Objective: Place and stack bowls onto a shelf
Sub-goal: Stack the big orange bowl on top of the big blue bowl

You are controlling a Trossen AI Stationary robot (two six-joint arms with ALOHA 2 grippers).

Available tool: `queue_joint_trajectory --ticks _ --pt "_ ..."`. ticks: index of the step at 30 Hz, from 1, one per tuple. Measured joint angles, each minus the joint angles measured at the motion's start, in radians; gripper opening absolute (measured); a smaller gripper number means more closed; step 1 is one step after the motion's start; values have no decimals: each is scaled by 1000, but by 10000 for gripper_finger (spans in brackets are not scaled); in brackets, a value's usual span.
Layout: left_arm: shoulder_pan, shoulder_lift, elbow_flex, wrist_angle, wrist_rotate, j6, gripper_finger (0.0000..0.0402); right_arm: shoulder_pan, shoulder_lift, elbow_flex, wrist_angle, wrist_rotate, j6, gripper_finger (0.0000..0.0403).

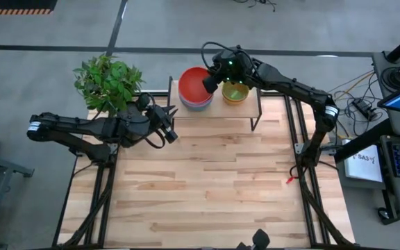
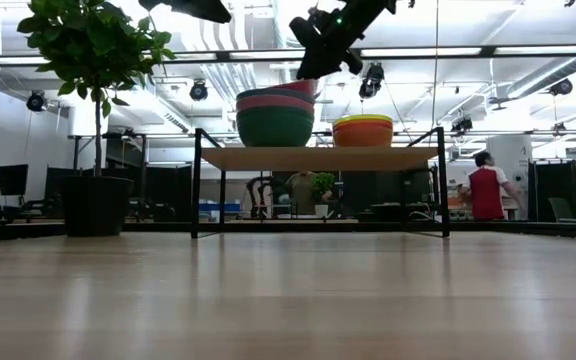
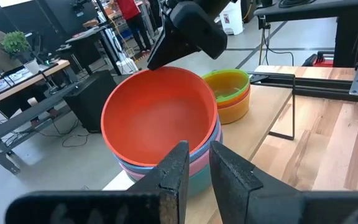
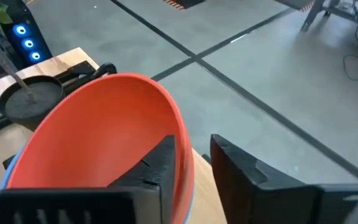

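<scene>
A red bowl tops a stack of larger bowls, blue, pink and teal, on the left part of the shelf. A smaller stack with lime green on top of yellow and orange stands to its right on the shelf. My right gripper reaches in from the right and is at the red bowl's right rim. My left gripper hovers over the table left of the shelf, its fingers a narrow gap apart, pointing at the stacks and holding nothing. My right gripper is open around the red bowl's right rim, one finger inside the bowl and the other outside. The fingers come from above and the right, slanting down. The bowl is tilted, with its right side raised and its left side in the stack.
A potted plant stands at the table's far left corner, beside the left arm. The shelf's black legs stand on the far edge of the table. The wooden tabletop stretches toward the near edge. A person stands in the room behind.
</scene>
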Motion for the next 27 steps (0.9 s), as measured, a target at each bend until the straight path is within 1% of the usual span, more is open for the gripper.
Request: queue_joint_trajectory --ticks 5,7,9,12,17,19,22,27 --pt "0 0 0 0 0 -7 46 0 -36 4 1 -14 -42 114" --pt "0 0 0 -1 0 -10 46 0 -61 -12 7 -52 -56 114" --pt "0 0 -1 -1 1 -16 46 0 -89 -49 33 -100 -59 106" --pt "-1 0 -4 -1 8 -23 46 -7 -130 -140 130 -143 -77 79" --pt "-5 0 -7 -2 19 -30 46 -45 -199 -365 424 -241 -86 17" --pt "-5 0 -7 -2 19 -30 46 -61 -212 -442 529 -266 -61 13" --pt "-6 0 -7 -2 19 -30 46 -83 -217 -524 614 -279 -41 11" --pt "-6 0 -7 -1 19 -31 46 -98 -201 -577 635 -296 -30 11"
